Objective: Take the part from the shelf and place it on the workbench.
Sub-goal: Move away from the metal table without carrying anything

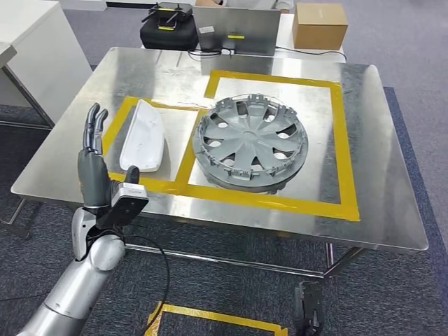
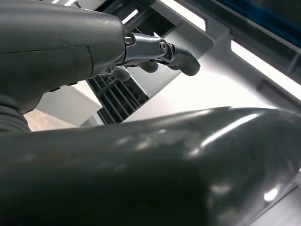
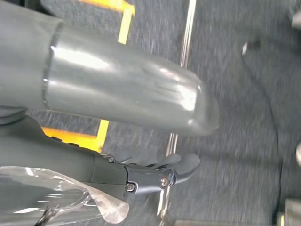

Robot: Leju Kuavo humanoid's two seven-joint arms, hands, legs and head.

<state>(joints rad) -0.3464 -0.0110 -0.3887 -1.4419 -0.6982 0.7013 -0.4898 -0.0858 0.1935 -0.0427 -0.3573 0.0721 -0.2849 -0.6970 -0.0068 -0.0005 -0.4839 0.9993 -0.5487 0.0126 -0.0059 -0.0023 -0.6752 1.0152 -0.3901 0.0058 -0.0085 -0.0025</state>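
Already we judge the task close to finished, as far as we can see. The white part [image 1: 143,136] lies flat on the metal tabletop [image 1: 386,210], inside the smaller of two yellow tape frames [image 1: 158,185], just beside the grey wheel cover [image 1: 250,143] that sits in the larger frame. Nothing touches the part now. Our left hand [image 1: 95,168] stands raised at the near edge of the tabletop, just beside the part's near end, fingers pointing up and close together, holding nothing; in the left wrist view the fingers [image 2: 167,52] stretch out straight with empty space beneath them. What seems left, in our judgement, is only to draw that arm back.

The part is elongated, and its long axis runs from the near edge toward the far edge of the tabletop. Its narrower end points away from us, while the broader, rounded end lies nearest the left hand.

Our right hand [image 3: 106,117] hangs low over the carpet; a crumpled bit of clear film [image 3: 64,197] lies against it, and we cannot tell whether its fingers [image 3: 170,174] grip it.
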